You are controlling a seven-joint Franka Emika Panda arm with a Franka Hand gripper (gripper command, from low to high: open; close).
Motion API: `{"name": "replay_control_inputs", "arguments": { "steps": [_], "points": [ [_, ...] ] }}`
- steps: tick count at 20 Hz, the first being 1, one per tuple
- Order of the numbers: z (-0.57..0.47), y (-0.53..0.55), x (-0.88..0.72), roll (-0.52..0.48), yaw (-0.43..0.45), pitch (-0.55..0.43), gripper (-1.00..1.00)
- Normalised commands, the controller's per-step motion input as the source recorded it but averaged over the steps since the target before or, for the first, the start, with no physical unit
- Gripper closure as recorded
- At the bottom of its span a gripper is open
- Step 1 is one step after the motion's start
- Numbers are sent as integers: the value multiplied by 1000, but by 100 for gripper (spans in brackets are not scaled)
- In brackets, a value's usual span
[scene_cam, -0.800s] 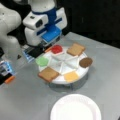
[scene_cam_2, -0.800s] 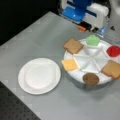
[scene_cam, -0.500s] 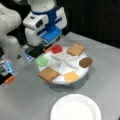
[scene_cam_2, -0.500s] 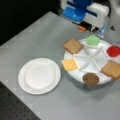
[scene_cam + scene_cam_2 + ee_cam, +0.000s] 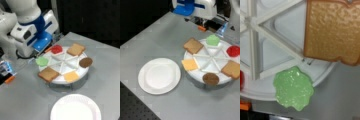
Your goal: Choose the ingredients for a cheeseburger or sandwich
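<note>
Divided tray, white, six wedges. In a front view, left to right: lettuce at 9 o'clock, toast at 7, tomato at 11, cheese at 5, second toast at 1, patty at 3. Plate below, bare. Gripper open. Wrist view: lettuce on the rim.

Little has visibly changed: the arm has shifted slightly by the divided tray.
</note>
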Motion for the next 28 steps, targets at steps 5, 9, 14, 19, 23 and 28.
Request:
{"name": "replay_control_inputs", "arguments": {
  "steps": [5, 9, 14, 19, 23, 28],
  "points": [
    [-119, -56, 22, 354, 16, 34, -100],
    [-113, -57, 47, 507, 35, 60, -100],
    [-98, -177, 33, 584, 122, 61, -100],
    [-194, -315, 35, 418, 90, 55, -100],
    [-239, -183, 110, 298, 7, 48, -100],
    [-277, -130, 217, 283, 6, 52, -100]
  ]
}}
